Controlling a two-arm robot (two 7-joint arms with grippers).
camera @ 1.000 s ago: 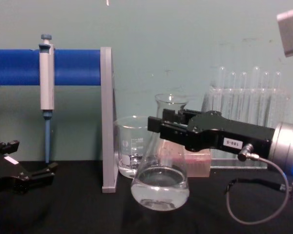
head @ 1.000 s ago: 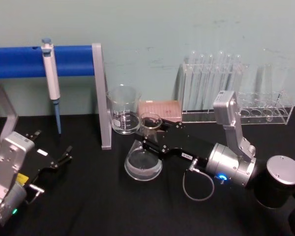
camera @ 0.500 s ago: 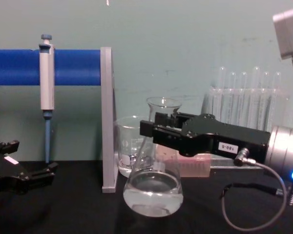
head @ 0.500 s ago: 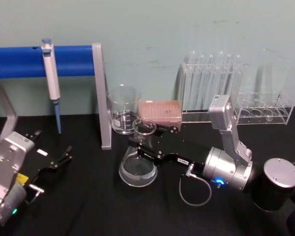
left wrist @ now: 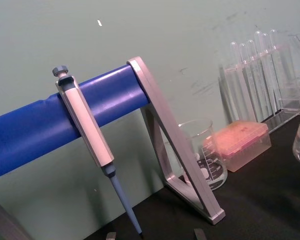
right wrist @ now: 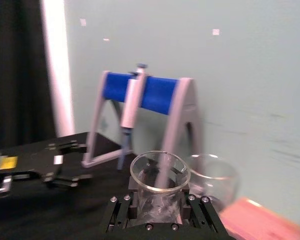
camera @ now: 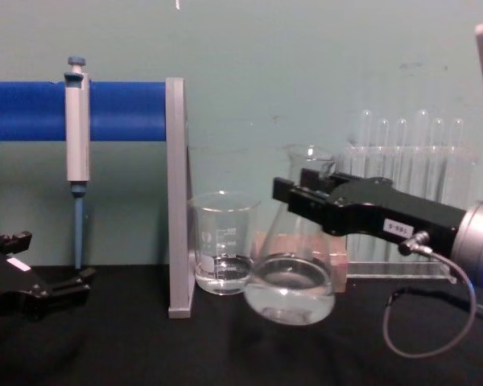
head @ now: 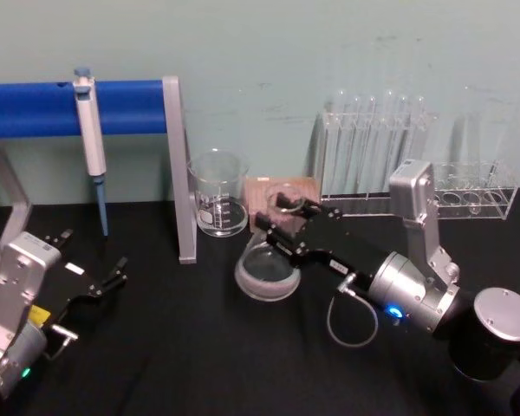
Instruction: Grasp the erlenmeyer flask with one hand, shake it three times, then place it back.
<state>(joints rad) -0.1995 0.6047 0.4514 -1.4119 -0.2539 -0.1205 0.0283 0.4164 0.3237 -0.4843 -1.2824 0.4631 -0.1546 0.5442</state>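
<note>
Right gripper: the right gripper [head: 282, 227] reached from the lower right toward the middle of the head view, its black fingers pinching the neck of the erlenmeyer flask [head: 266, 270]; in the right wrist view the flask's rim [right wrist: 160, 172] sat between the two black pads.
Flask: it stood at the centre of the chest view [camera: 293, 283], with its neck leaning slightly right and clear liquid low in its wide base. Whether the base touched the black table [head: 199, 355] could not be told.
Left edge of flask: the beaker [head: 218, 201] was near, up and to the left in the head view, with a strip of table between the two. The grey upright [head: 178, 173] of the blue bar stand [head: 35, 108] stood just beyond the beaker.
Behind flask: the pink box [head: 288, 185] was close behind the neck, and the test tube rack [head: 373, 156] lay farther to the upper right.
Open room: bare black table filled the lower middle of the head view, from the flask's base down to the frame edge and left toward the other arm.
Left gripper: the left gripper [head: 91, 257] was parked at the lower left, fingers spread, well apart from the flask.
Pipette: the pipette [head: 88, 130] hung on the blue bar at the upper left.
</note>
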